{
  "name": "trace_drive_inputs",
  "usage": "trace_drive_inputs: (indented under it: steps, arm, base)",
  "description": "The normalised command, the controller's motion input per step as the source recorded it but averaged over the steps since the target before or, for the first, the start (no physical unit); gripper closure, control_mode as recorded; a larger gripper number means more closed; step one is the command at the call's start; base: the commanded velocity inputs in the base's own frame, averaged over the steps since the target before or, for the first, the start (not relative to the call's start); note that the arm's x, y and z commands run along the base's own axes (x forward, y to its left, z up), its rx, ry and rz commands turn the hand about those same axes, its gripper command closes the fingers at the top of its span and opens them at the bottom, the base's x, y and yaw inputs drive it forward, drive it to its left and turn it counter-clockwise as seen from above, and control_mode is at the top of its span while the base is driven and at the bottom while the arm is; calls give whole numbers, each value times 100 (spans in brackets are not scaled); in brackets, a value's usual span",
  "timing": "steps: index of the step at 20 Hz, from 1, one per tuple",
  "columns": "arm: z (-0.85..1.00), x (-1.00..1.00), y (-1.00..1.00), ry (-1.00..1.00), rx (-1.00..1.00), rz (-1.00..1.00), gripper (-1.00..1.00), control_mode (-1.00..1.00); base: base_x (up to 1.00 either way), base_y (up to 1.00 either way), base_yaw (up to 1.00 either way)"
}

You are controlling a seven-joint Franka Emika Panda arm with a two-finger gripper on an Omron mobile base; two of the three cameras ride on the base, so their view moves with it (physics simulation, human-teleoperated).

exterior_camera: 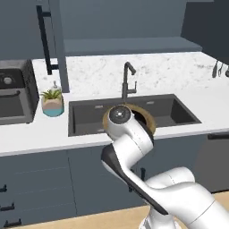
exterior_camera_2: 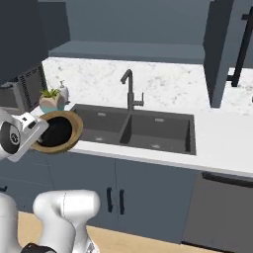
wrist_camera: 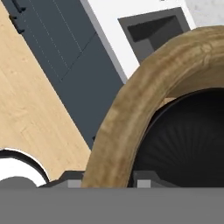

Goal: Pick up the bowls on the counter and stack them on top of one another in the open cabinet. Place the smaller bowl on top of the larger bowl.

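My gripper (wrist_camera: 108,181) is shut on the thick rim of the larger bowl (wrist_camera: 131,109), the brown wooden one. It is held in the air, tilted, in front of the counter's (exterior_camera_2: 222,136) edge by the sink. The smaller bowl (wrist_camera: 188,140), glossy black, sits nested inside it. From the right base view the larger bowl (exterior_camera_2: 69,129) shows at the left with the smaller bowl (exterior_camera_2: 55,132) filling its inside. The wooden rim (exterior_camera: 149,120) peeks out behind my wrist in the left base view. Above the counter is the open cabinet (exterior_camera: 129,44), its blue-grey shelf (exterior_camera_2: 123,49) bare.
A dark double sink (exterior_camera_2: 143,129) with a black faucet (exterior_camera_2: 128,89) is set in the counter. A teal plant pot (exterior_camera: 53,103) stands left of the sink, beside a dark appliance (exterior_camera: 13,91). An open cabinet door with a black bar handle (exterior_camera: 44,38) hangs at the left.
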Motion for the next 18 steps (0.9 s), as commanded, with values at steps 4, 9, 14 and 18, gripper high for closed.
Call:
trace_drive_inputs:
  steps: [4,9,14,18]
  arm:
    - [0,0,0,0,0,0,100,100]
    - [0,0,0,0,0,0,100,100]
    - [22,0,-1,-4,0,0,100,-100]
    - [89,-18,-10,-26,0,-1,100,-100]
  base:
    - [96,-73,5]
    - [100,-26,1]
    - [44,-2,0]
    - [0,0,0]
